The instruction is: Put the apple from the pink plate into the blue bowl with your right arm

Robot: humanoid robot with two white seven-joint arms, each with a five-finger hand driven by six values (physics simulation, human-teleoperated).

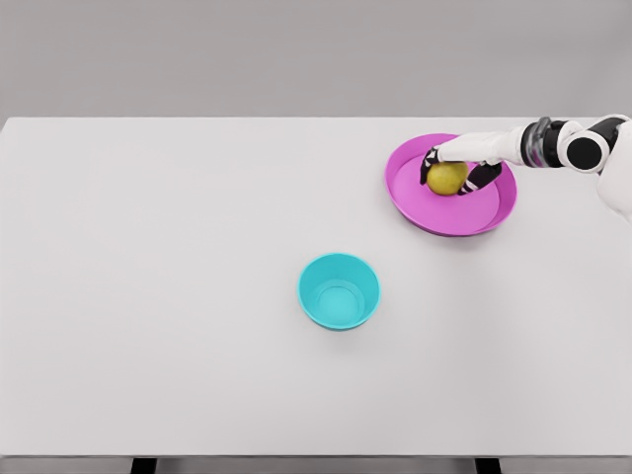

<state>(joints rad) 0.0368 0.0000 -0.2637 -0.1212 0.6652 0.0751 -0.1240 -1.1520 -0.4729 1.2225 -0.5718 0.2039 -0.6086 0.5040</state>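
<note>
The right hand [456, 168] has its dark fingers curled around the smooth, round yellow-green apple [447, 179], which sits on the glossy pink plate [449, 219]. The round, matte blue bowl [339, 290] stands well apart on the plain white table [148, 296]

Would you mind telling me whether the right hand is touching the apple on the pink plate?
Touching. In the head view the right hand wraps the apple, dark fingers pressed against both its sides with no gap, over the pink plate.
</note>
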